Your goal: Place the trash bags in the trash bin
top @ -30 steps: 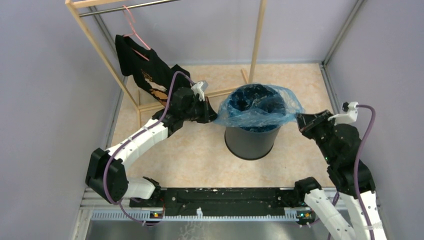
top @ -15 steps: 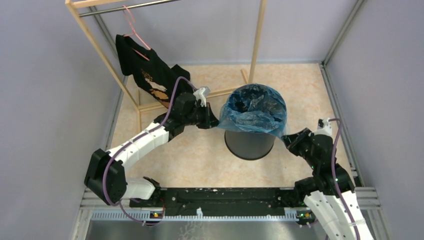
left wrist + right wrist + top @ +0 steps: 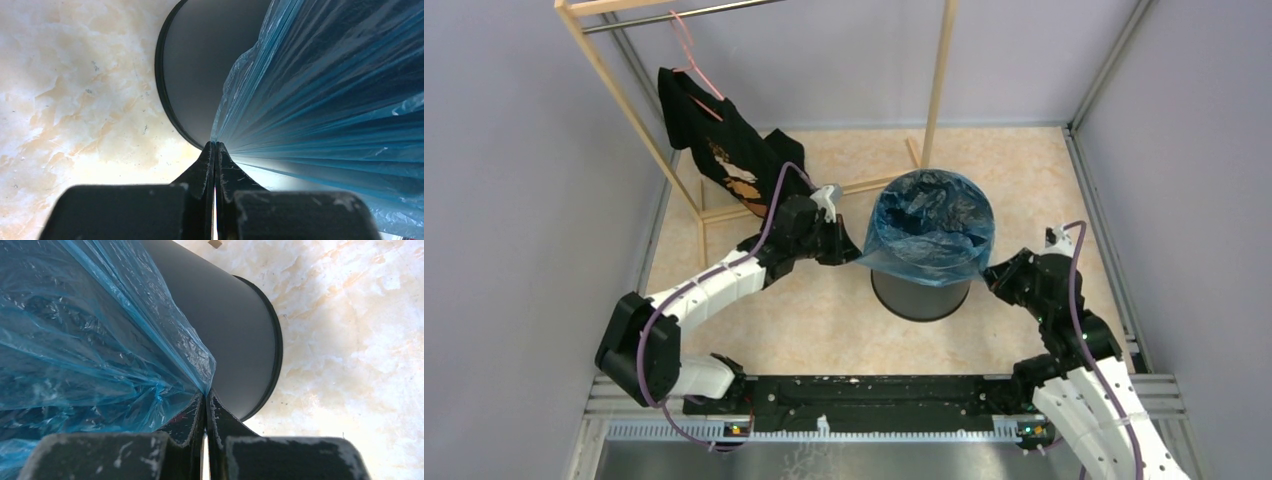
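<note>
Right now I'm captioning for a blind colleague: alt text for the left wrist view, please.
The left gripper is shut on a pinched edge of the light-blue trash bag, draped over the black trash bin on a marbled floor.

Seemingly, bag hides bin rim (entirely).

Blue trash bag drapes over the black trash bin.

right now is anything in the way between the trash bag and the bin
Nothing visible. The trash bag already drapes over the trash bin's mouth, and the left gripper and right gripper each pinch its edge outside the wall. The black shirt hangs behind, apart from the bin.
</note>
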